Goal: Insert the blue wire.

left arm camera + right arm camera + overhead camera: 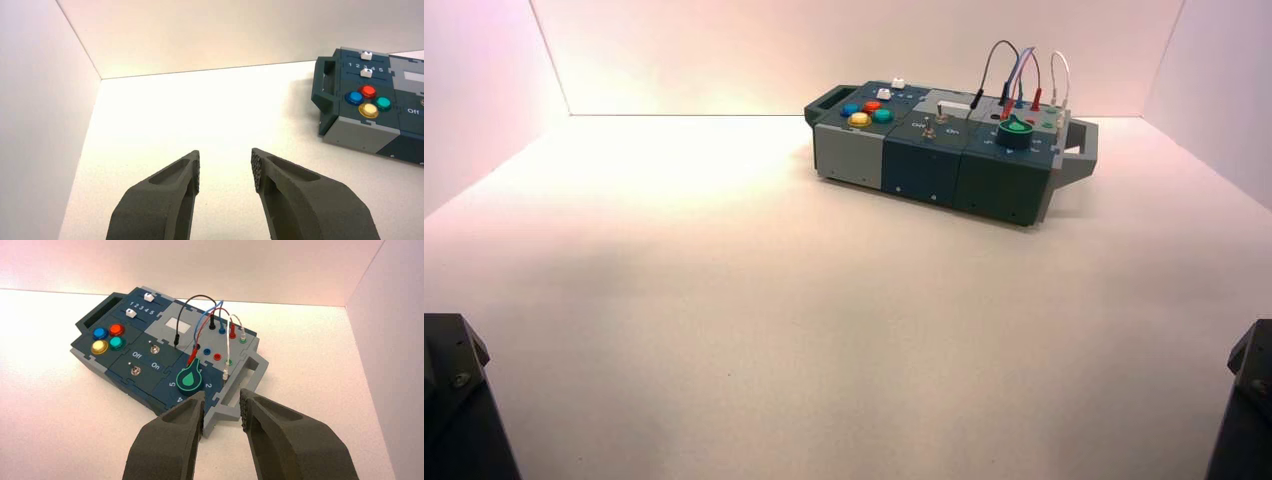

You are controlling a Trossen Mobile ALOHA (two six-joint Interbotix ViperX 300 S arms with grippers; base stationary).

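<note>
One blue wire [204, 317] arching front to back, seemingly, beyond the right end effector's [222, 402] wide-spread fingers.

In the high view, your left arm [464, 410] at 8 o'clock and your right arm [1246, 410] at 4 o'clock are cut by the edges, and their tools are outside. The left wrist view cuts the box [360, 135], so you miss its wired part. In the right wrist view, you cannot tell where the near end of the blue wire [202, 319] finishes, close to the red plug [192, 357]. Your right tool [223, 402] covers some of the box's edge.
</note>
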